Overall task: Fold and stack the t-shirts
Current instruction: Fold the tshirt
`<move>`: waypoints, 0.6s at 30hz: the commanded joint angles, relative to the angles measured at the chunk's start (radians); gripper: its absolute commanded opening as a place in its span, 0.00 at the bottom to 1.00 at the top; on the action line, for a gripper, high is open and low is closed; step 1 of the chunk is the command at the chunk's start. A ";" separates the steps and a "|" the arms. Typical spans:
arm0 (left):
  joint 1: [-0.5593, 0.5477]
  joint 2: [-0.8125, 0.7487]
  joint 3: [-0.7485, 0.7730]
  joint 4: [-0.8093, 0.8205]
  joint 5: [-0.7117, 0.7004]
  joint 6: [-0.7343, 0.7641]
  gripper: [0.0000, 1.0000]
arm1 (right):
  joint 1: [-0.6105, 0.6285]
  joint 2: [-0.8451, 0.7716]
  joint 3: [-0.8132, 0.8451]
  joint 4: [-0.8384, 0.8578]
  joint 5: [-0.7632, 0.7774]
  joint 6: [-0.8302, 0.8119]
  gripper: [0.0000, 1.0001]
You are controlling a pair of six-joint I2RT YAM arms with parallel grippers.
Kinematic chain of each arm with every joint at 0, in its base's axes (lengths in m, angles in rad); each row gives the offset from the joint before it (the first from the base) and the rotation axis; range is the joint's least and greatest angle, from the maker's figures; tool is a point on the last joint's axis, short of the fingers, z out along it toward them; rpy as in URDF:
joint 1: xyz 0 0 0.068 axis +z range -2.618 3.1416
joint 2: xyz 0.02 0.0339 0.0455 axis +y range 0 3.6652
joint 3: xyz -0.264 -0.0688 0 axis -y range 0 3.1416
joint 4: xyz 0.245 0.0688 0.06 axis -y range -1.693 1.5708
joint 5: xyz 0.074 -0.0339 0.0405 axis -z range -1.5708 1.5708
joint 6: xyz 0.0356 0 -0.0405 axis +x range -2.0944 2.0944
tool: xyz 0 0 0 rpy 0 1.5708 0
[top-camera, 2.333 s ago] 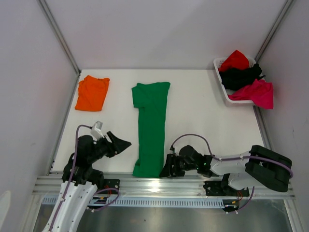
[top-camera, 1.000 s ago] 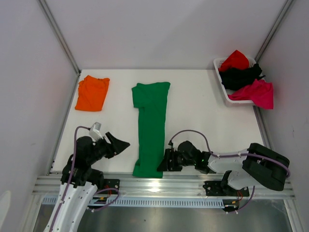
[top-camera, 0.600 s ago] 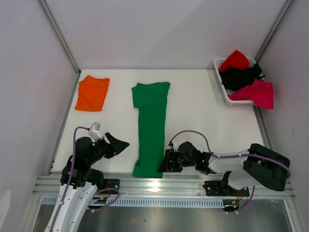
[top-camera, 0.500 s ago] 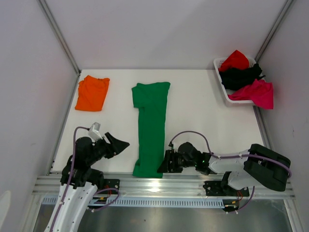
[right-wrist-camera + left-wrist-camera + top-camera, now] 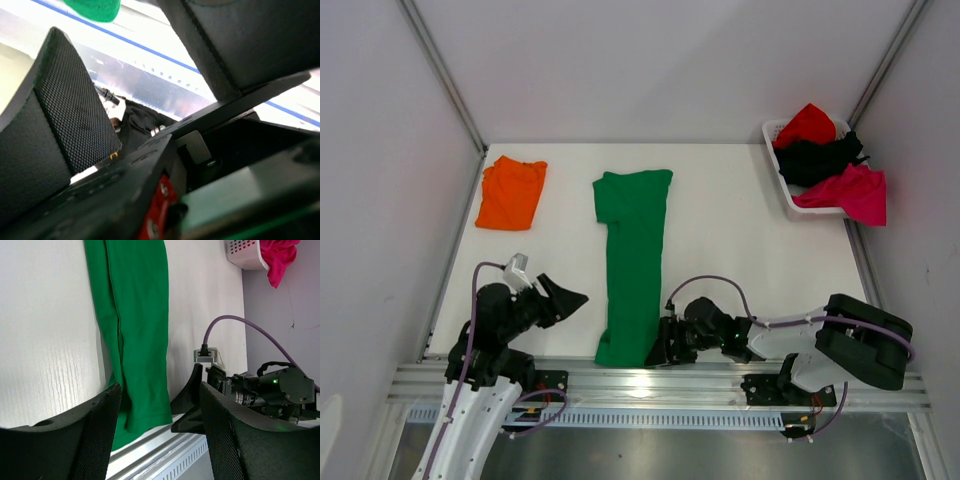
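A bright green t-shirt (image 5: pixel 634 260), folded into a long narrow strip, lies down the middle of the white table (image 5: pixel 740 250); its near hem reaches the front edge. An orange t-shirt (image 5: pixel 511 192) lies folded at the far left. My left gripper (image 5: pixel 570 297) hovers open, left of the green strip's near end, with nothing between its fingers. The left wrist view shows the green t-shirt (image 5: pixel 135 315) beyond the left gripper (image 5: pixel 160 425). My right gripper (image 5: pixel 661 343) stands open, low at the hem's right corner, holding nothing. In the right wrist view the right gripper (image 5: pixel 125 45) faces the table's front rail, a scrap of green t-shirt (image 5: pixel 95 9) at the top.
A white basket (image 5: pixel 772 130) at the far right holds a red t-shirt (image 5: pixel 807 122), a black one (image 5: pixel 820 155) and a magenta one (image 5: pixel 850 190) hanging over its rim. An aluminium rail (image 5: pixel 650 380) runs along the front edge. Grey walls close in both sides.
My right gripper has crept a little left and nearer, up to the green t-shirt's near right corner. The left arm and the shirts have hardly moved.
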 commanded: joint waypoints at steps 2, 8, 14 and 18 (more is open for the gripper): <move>-0.004 -0.009 0.033 0.008 -0.007 0.019 0.67 | -0.002 0.040 0.024 -0.047 0.040 -0.034 0.63; -0.004 -0.005 0.033 0.010 -0.005 0.020 0.67 | -0.004 0.053 0.042 -0.056 0.038 -0.041 0.63; -0.004 0.001 0.034 0.013 -0.005 0.020 0.67 | -0.004 0.047 0.048 -0.065 0.043 -0.052 0.59; -0.004 0.000 0.033 0.011 -0.007 0.019 0.67 | -0.005 0.053 0.053 -0.061 0.035 -0.058 0.46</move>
